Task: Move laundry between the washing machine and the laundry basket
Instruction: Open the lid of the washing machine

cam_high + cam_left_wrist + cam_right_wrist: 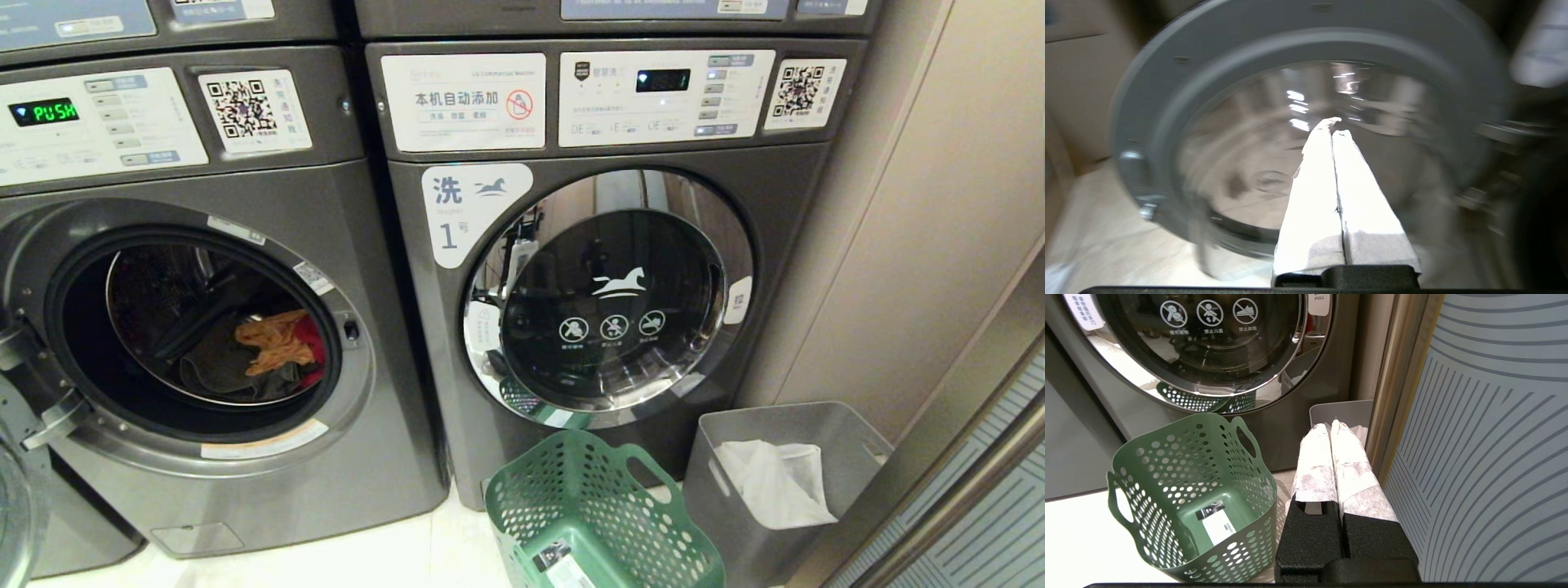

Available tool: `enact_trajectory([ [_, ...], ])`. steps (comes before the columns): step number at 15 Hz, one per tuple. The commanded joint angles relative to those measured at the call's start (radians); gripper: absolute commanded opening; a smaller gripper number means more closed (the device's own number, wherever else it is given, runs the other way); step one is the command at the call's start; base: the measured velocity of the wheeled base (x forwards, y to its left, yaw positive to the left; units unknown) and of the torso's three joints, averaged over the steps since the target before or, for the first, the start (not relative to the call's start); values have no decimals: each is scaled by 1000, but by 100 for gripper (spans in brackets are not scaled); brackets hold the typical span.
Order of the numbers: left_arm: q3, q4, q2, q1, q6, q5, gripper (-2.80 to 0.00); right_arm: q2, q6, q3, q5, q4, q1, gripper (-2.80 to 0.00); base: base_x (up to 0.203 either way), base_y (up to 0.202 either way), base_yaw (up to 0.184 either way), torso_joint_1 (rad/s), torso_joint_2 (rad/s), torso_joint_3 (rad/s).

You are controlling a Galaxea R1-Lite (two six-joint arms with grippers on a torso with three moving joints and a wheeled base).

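A: On the left of the head view, the washing machine (188, 343) stands with its round door swung wide open. Where is the laundry?

B: Down in the drum. The mustard-orange garment (273, 339) lies on top, a bit of the red-pink one (312, 341) shows just beside it toward the door latch, and the dark grey-green piece (220, 371) sits under and in front of both.

A: And the laundry basket (600, 510)?

B: On the pale floor before the neighbouring washer labelled 1 (608, 269), whose door is closed. The basket is tilted and holds only a white sticker on its bottom. Just beside it stands a grey bin (784, 425) with a white plastic bag (775, 482) in it.

A: What about the pincers?

B: Neither shows in the head view. The left gripper (1333, 126) has its white-wrapped fingers (1314, 196) pressed together, holding nothing; it points at the open door (1298, 134), seen from its inner side, though the blur makes it hard to say how near it is.

A: And the other?

B: The right gripper (1329, 426) hangs low near the basket and the bin, fingers likewise pressed together and empty, alongside a striped blue-grey wall panel (1490, 441).
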Motion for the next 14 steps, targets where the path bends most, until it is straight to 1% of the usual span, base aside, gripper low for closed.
enact_trajectory([
  [1, 77, -5, -207, -221, 5, -83, -280, 1, 0, 0, 0, -1, 0, -280, 0, 0, 0, 0, 0, 0],
  [2, 129, 1, -289, -351, 8, -121, -280, 1, 0, 0, 0, -1, 0, -280, 0, 0, 0, 0, 0, 0],
  [3, 182, 13, -361, -471, 9, -144, -280, 1, 0, 0, 0, -1, 1, -280, 0, 0, 0, 0, 0, 0],
  [4, 242, 33, -432, -600, 10, -160, -280, 1, 0, 0, 0, 0, 1, -280, 0, 0, 0, 0, 0, 0],
  [5, 326, 52, -501, -733, 5, -174, -280, 1, 0, 0, 0, -1, 1, -280, 0, 0, 0, 0, 0, 0],
  [6, 425, 65, -555, -829, -10, -183, -280, 1, 0, 0, 0, 0, 0, -280, 0, 0, 0, 0, 0, 0],
  [7, 521, 80, -610, -893, -32, -190, -280, 1, 0, 0, 0, -1, 0, -280, 0, 0, 0, 0, 0, 0],
  [8, 611, 90, -656, -930, -62, -197, -280, 1, 0, 0, 0, -1, 0, -280, 0, 0, 0, 0, 0, 0],
  [9, 685, 96, -698, -950, -101, -210, -280, 1, 0, 0, 0, -1, 1, -280, 0, 0, 0, 0, 0, 0],
  [10, 728, 100, -754, -956, -126, -243, -280, 1, 0, 0, 0, -1, 0, -280, 0, 0, 0, 0, 0, 0],
  [11, 766, 107, -821, -941, -136, -308, -280, 1, 0, 0, 0, -1, 0, -280, 0, 0, 0, 0, 0, 0],
  [12, 788, 130, -899, -909, -129, -400, -280, 1, 0, 0, 0, -1, 0, -280, 0, 0, 0, 0, 0, 0],
  [14, 807, 241, -1057, -814, -95, -591, -280, 1, 0, 0, 0, 0, 1, -280, 0, 0, 0, 0, 0, 0],
])
